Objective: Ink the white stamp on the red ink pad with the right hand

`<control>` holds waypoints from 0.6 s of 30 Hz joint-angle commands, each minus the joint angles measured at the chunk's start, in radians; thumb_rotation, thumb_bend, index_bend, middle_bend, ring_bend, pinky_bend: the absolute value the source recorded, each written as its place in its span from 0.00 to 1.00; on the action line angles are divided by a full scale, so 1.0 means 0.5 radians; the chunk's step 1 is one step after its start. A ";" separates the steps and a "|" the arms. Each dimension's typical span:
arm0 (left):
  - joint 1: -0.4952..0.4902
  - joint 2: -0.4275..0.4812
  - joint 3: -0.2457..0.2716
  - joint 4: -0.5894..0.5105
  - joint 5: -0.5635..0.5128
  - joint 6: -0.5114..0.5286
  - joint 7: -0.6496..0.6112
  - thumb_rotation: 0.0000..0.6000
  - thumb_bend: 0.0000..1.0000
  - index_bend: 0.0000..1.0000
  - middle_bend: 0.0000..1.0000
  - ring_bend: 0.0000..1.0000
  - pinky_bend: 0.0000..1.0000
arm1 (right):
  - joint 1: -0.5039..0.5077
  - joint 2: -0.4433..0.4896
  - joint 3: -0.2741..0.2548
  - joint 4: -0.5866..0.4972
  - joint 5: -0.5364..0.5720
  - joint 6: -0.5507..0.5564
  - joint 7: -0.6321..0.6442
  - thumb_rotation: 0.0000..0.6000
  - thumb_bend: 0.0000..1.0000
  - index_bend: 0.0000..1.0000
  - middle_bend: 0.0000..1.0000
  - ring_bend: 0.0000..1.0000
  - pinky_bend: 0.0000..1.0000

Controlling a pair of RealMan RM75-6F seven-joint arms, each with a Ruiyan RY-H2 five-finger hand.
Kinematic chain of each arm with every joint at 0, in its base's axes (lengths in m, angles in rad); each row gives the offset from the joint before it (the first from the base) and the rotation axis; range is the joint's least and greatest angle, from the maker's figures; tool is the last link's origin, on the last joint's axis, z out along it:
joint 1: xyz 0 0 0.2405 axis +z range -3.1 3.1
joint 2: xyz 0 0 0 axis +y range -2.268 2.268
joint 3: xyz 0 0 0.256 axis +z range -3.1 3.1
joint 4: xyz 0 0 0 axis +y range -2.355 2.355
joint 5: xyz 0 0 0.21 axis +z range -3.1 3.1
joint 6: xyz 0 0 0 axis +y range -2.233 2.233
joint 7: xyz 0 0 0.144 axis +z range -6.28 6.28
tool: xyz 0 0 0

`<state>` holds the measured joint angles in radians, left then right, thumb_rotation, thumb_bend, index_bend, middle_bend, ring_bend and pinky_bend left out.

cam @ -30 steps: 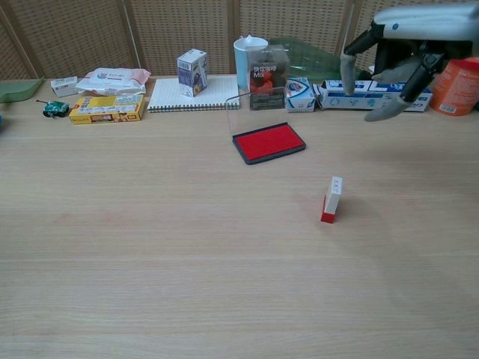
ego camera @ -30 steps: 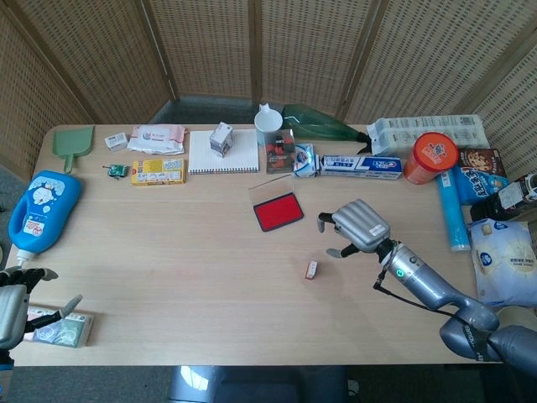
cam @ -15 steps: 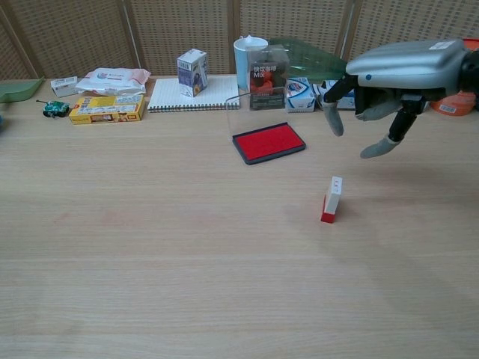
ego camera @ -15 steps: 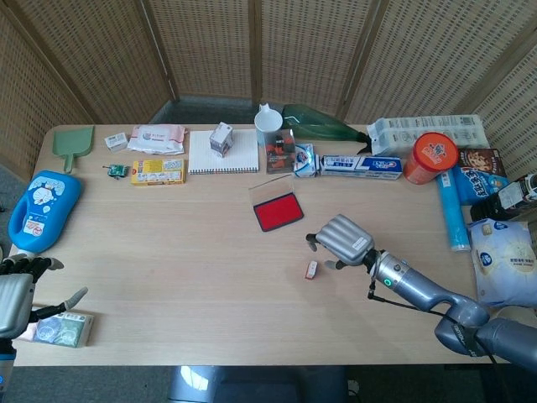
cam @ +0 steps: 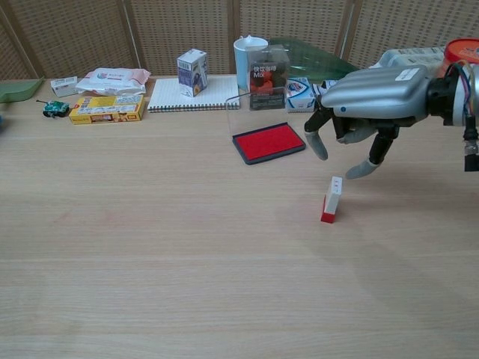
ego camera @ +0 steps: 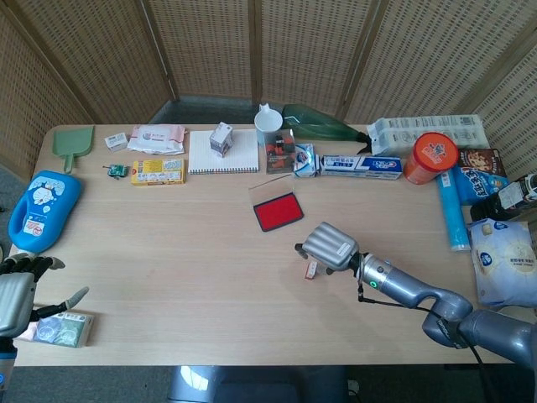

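Note:
The white stamp, with its red base, stands upright on the table a little in front of the red ink pad, whose clear lid is raised. In the head view the stamp shows just below the pad. My right hand hovers above and slightly behind the stamp, fingers spread and pointing down, holding nothing; its fingertips are close to the stamp's top without touching. In the head view this hand partly covers the stamp. My left hand hovers open over the table's near left corner.
Along the back edge stand a notebook, small carton, white cup, toothpaste box and orange can. Snack packs crowd the right side. A blue bottle and a small packet lie at the left.
My right hand has moved left and down to just over the stamp. The stamp and pad have not moved; the left hand barely shifted.

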<state>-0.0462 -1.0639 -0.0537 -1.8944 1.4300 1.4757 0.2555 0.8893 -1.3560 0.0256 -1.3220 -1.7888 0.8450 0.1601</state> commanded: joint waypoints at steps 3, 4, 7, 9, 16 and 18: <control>0.003 -0.008 0.012 0.016 0.000 -0.001 -0.018 0.32 0.12 0.37 0.40 0.31 0.18 | 0.008 -0.032 -0.036 0.037 -0.002 0.019 -0.042 1.00 0.25 0.49 1.00 1.00 1.00; 0.003 -0.010 0.014 0.019 -0.001 -0.002 -0.020 0.32 0.12 0.37 0.40 0.31 0.18 | 0.009 -0.038 -0.043 0.044 -0.003 0.018 -0.050 1.00 0.25 0.49 1.00 1.00 1.00; -0.001 -0.018 0.018 0.028 -0.001 -0.007 -0.029 0.31 0.12 0.37 0.40 0.31 0.18 | 0.018 -0.063 -0.064 0.073 -0.004 0.012 -0.075 1.00 0.25 0.49 1.00 1.00 1.00; -0.003 -0.025 0.020 0.035 0.000 -0.009 -0.035 0.31 0.12 0.37 0.40 0.31 0.18 | 0.027 -0.080 -0.077 0.088 -0.004 0.006 -0.086 1.00 0.25 0.49 1.00 1.00 1.00; -0.005 -0.032 0.023 0.055 0.000 -0.003 -0.055 0.31 0.12 0.37 0.40 0.31 0.18 | 0.069 -0.123 -0.103 0.126 -0.005 -0.018 -0.134 1.00 0.25 0.49 1.00 1.00 1.00; -0.005 -0.033 0.024 0.061 -0.002 -0.003 -0.062 0.31 0.12 0.37 0.40 0.31 0.18 | 0.079 -0.131 -0.106 0.130 -0.001 -0.020 -0.139 1.00 0.25 0.49 1.00 1.00 1.00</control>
<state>-0.0489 -1.0801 -0.0420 -1.8644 1.4292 1.4743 0.2251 0.9283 -1.4211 -0.0269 -1.2575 -1.7900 0.8353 0.0914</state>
